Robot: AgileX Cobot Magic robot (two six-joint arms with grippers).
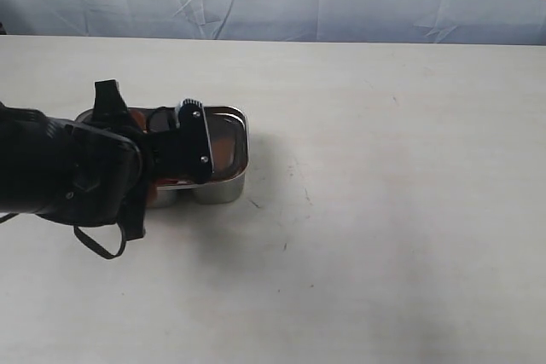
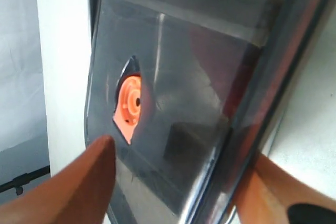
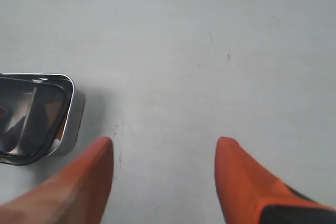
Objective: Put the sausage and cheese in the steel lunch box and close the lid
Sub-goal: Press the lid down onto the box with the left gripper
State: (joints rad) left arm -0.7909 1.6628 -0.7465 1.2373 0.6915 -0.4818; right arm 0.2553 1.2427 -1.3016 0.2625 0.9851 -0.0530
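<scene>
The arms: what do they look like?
The left arm is bulky, matte black, with a thin black cable looping beneath and silver screws on its bracket. The left gripper and right gripper each have two smooth orange fingers tapering to blunt tips, black at the base.

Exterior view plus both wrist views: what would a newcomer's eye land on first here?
The black left arm hunched over the steel lunch box on the left of the table. Close up, the dark lid with its bright orange valve fills the left wrist view, between the orange fingers of the left gripper. The right gripper hangs open above the table, off to the right of the box.
</scene>
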